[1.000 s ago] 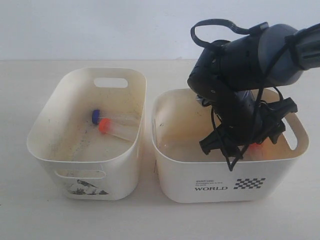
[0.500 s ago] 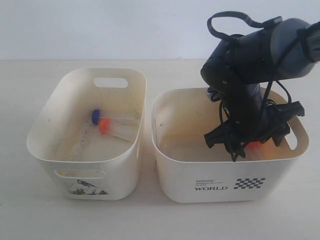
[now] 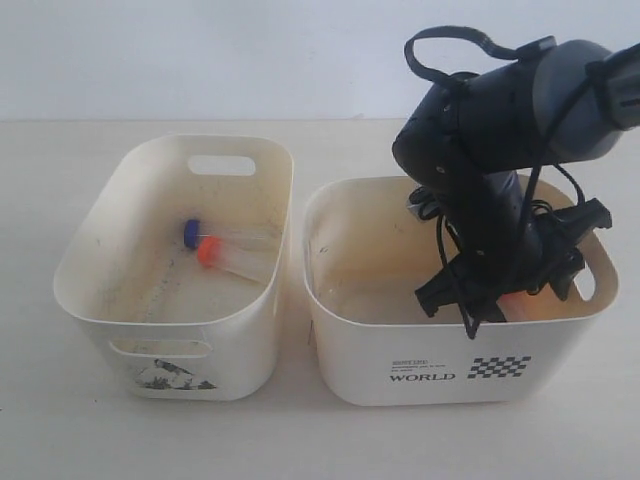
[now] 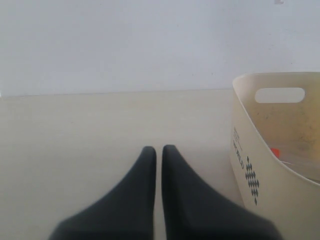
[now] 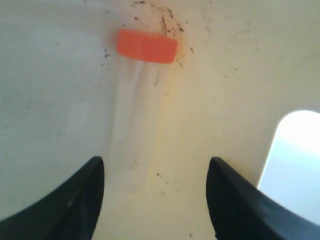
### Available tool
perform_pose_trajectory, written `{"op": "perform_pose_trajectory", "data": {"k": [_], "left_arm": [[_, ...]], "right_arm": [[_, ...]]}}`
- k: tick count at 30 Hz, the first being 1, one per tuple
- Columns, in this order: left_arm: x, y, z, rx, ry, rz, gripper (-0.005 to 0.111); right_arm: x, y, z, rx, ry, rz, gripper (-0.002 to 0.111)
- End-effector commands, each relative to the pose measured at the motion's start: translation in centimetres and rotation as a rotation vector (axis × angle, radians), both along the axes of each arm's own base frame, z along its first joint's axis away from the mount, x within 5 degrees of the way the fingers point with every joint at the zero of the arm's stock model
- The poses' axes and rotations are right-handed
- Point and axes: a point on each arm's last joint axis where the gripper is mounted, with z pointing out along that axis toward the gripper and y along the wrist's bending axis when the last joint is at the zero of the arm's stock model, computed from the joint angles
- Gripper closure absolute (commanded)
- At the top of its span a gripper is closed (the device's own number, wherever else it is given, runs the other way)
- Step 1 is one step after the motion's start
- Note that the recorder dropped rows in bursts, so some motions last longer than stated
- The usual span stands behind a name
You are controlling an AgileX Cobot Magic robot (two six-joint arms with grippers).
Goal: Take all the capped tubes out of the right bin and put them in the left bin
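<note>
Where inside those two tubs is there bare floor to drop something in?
Left bin: bare floor along its front and left wall; two capped tubes lie by its right wall. Right bin: left half is bare; the right gripper and an orange-capped tube fill the right half.

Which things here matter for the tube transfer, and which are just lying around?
Job:
- right bin
- orange-capped tube inside it
- left bin
- blue-capped tube and second orange-capped tube, already inside it
- right gripper, open

Idle:
- left gripper, shut
- table
</note>
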Motion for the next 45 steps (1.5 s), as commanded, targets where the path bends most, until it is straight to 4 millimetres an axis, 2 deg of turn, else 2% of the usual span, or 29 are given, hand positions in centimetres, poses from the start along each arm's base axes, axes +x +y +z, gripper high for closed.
{"op": "perform_pose_trajectory", "data": {"k": [1, 3, 11, 15, 20, 28, 35, 38, 43, 45], "left_arm": [[0.0, 0.0, 0.1, -0.004, -0.005, 0.002, 0.102], [0.0, 0.0, 0.1, -0.004, -0.005, 0.002, 0.102], [0.0, 0.0, 0.1, -0.004, -0.005, 0.002, 0.102], [0.0, 0.0, 0.1, -0.004, -0.005, 0.002, 0.102], [0.0, 0.0, 0.1, -0.004, -0.005, 0.002, 0.102], [0.0, 0.0, 0.1, -0.004, -0.005, 0.002, 0.102], [0.0, 0.0, 0.1, -0.004, -0.005, 0.002, 0.102], [0.0, 0.0, 0.1, -0.004, -0.005, 0.002, 0.102], [0.0, 0.0, 0.1, -0.004, -0.005, 0.002, 0.102], [0.0, 0.0, 0.1, -0.004, -0.005, 0.002, 0.102]], "right_arm": [[0.0, 1.1, 0.8, -0.011, 0.010, 0.084, 0.051], [0.1, 1.6, 1.1, -0.009, 0.002, 0.106, 0.051], [0.2, 1.4, 0.8, -0.028, 0.016, 0.131, 0.051], [0.4, 1.5, -1.6, -0.071, 0.090, 0.162, 0.051], [0.8, 1.4, -3.8, -0.130, 0.102, 0.133, 0.051], [0.4, 1.6, -4.9, -0.107, 0.153, 0.105, 0.051], [0.4, 2.5, -6.0, -0.005, 0.145, 0.093, 0.053], [0.4, 2.5, -6.0, -0.005, 0.145, 0.093, 0.066], [0.3, 2.4, -5.9, -0.016, 0.158, 0.079, 0.108], [0.3, 2.4, -5.9, -0.011, 0.162, 0.078, 0.108]]}}
